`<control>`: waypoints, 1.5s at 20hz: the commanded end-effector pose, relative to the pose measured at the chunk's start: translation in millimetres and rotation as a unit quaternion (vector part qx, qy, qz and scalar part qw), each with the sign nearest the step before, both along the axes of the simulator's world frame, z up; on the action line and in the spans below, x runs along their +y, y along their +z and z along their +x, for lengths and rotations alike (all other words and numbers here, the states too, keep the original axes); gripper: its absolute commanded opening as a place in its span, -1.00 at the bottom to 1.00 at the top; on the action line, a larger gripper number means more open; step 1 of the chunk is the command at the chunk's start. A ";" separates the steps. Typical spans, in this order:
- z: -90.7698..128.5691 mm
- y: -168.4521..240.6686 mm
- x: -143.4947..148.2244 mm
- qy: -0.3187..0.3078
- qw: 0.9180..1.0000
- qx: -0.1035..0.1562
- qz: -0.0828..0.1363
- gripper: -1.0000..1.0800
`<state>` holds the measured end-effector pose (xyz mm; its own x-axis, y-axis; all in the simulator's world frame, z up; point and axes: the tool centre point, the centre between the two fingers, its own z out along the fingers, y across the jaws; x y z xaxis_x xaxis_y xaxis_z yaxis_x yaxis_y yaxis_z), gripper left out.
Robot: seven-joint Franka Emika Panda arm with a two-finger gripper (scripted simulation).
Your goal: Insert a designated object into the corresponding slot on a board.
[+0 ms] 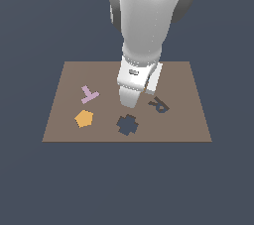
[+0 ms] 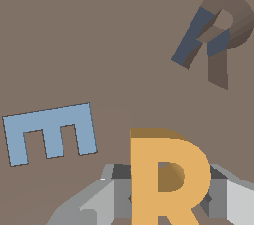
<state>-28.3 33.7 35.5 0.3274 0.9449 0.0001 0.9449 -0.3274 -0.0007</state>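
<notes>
I see a flat orange-yellow R-shaped block [image 2: 166, 179], a light-blue E-shaped letter [image 2: 49, 132], an orange pentagon [image 1: 84, 118], a pale-pink piece [image 1: 89, 94] and dark cutouts [image 1: 128, 125] on the plain brown rectangular board [image 1: 64, 83].

From my station both feeds are evenly lit and sharp, with no glare, blur or edge distortion. Light looks soft and overhead: the arm [image 1: 144, 35] shades darker down its sides, and the R-shaped slot [image 2: 213, 35] shows shaded inner walls. Colours are flat, simulator-clean.
</notes>
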 end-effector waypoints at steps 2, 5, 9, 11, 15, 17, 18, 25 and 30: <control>8.4 1.1 16.4 -0.047 0.999 0.000 0.000 -1.00; 17.7 1.9 30.2 -0.091 0.996 0.000 0.000 -1.00; 30.2 2.8 45.0 -0.141 0.990 0.000 0.000 -1.00; 36.3 3.2 51.0 -0.163 0.987 0.000 0.000 -1.00; 47.3 3.9 60.3 -0.200 0.980 0.000 0.000 -1.00; 52.2 4.1 63.6 -0.215 0.977 0.000 0.000 -1.00; 54.4 4.3 65.0 -0.222 0.975 0.000 0.000 -1.00; 64.2 4.7 70.4 -0.250 0.968 0.000 0.000 -1.00; 64.8 4.6 70.5 -0.251 0.968 0.000 0.000 -1.00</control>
